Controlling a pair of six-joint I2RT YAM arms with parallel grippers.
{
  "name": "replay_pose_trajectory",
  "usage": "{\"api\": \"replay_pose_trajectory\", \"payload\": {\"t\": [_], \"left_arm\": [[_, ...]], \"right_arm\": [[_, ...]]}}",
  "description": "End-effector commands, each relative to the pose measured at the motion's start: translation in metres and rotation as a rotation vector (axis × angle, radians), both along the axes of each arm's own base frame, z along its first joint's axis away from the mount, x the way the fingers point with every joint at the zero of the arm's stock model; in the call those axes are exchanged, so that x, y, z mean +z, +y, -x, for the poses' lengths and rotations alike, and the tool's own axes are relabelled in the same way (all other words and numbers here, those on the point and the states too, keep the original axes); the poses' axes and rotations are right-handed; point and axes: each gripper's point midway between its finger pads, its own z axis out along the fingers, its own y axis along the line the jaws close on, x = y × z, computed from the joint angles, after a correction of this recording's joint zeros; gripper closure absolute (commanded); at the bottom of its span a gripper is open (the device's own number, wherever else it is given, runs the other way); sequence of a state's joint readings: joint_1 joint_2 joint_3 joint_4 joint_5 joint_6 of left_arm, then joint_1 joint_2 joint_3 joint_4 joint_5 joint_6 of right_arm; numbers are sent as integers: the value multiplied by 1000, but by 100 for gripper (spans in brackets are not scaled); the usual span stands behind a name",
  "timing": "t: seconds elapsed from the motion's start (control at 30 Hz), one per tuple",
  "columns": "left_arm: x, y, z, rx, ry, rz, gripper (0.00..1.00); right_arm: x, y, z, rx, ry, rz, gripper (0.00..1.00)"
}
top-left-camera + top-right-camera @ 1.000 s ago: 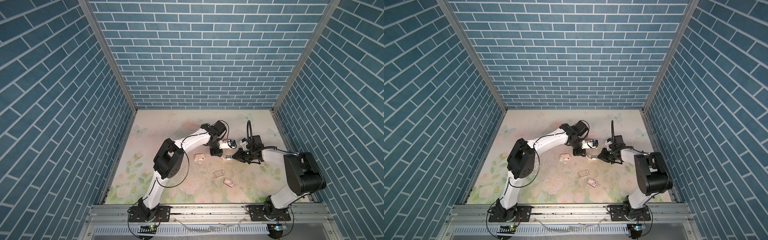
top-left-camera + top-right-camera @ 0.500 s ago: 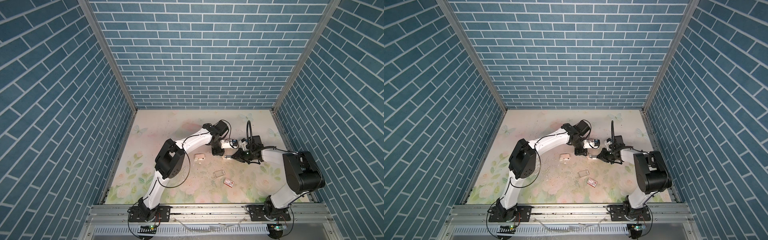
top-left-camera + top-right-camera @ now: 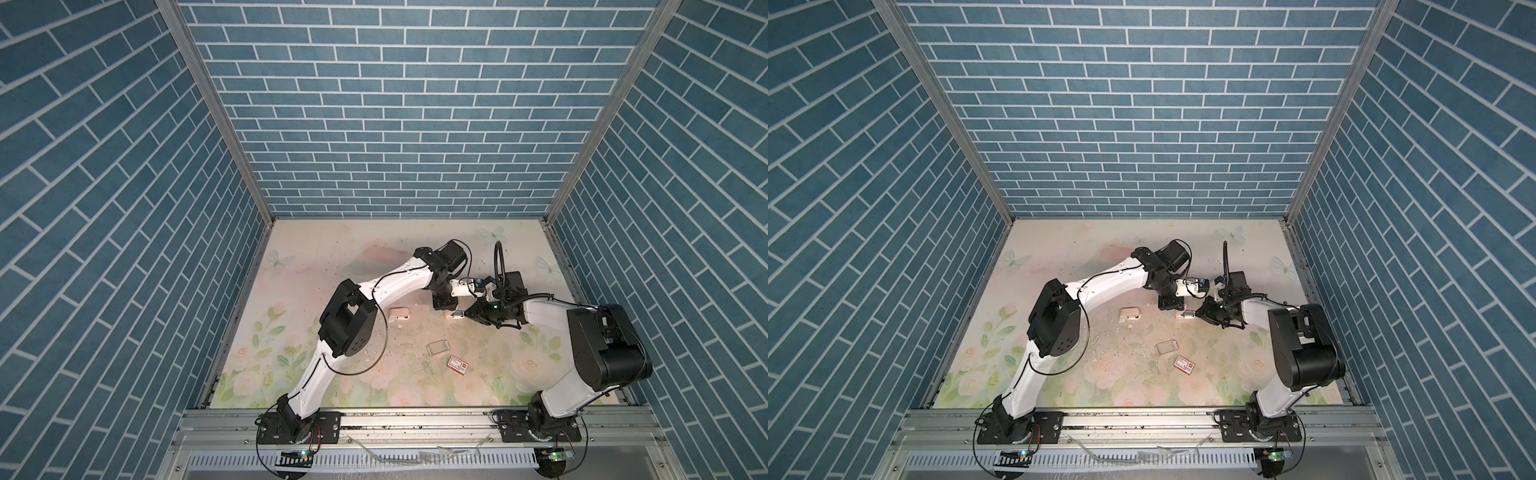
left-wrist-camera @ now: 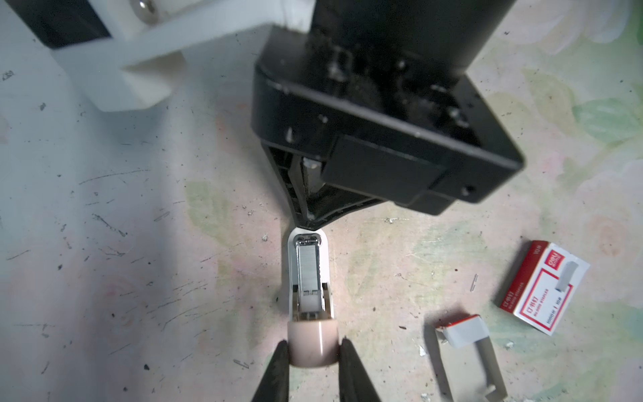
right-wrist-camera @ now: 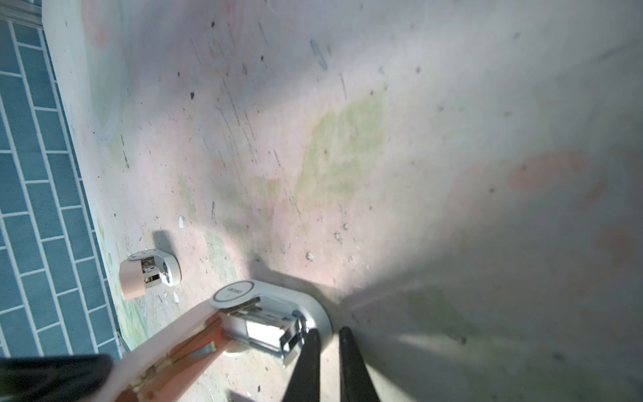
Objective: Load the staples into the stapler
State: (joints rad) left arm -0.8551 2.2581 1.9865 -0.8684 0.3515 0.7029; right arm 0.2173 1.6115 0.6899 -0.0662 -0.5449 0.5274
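The stapler [image 4: 309, 278] lies open on the floral mat, seen in both top views [image 3: 455, 314] [image 3: 1185, 314]. A silvery strip of staples [image 4: 308, 268] sits in its metal magazine. My left gripper [image 4: 313, 343] is shut on the stapler's pink lid end. My right gripper [image 5: 328, 330] is shut on the front end of the stapler's base. Its tips rest against the magazine's front end [image 5: 292, 339]. In the left wrist view the right gripper [image 4: 309, 222] meets the stapler's far tip. The pink lid [image 5: 167, 351] is swung up and back.
A second small stapler [image 3: 399, 312] [image 5: 149, 275] lies to the left. A clear tray [image 3: 438, 347] [image 4: 469, 365] and a red-and-white box [image 3: 457, 365] [image 4: 542, 289] lie nearer the front. A loose staple [image 4: 474, 282] and debris dot the mat.
My right gripper's fingers have stayed still at the stapler's front end. The left gripper keeps its hold on the lid, and has moved a little to the right.
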Motion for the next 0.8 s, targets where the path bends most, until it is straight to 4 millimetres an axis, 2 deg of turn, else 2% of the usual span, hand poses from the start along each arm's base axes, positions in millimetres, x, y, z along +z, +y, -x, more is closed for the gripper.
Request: {"api": "replay_pose_trajectory", "payload": {"t": [0.0, 0.4, 0.6, 0.77], "left_arm": [[-21, 5, 8, -2, 35, -67, 76], [-22, 1, 9, -9, 25, -76, 76], [-26, -3, 9, -15, 25, -92, 76], [-31, -9, 9, -17, 21, -107, 76]], "right_arm": [[-13, -17, 10, -61, 40, 67, 87], [-1, -28, 2, -123, 4, 58, 87], [-4, -57, 6, -238, 37, 127, 87], [8, -86, 13, -343, 43, 203, 87]]}}
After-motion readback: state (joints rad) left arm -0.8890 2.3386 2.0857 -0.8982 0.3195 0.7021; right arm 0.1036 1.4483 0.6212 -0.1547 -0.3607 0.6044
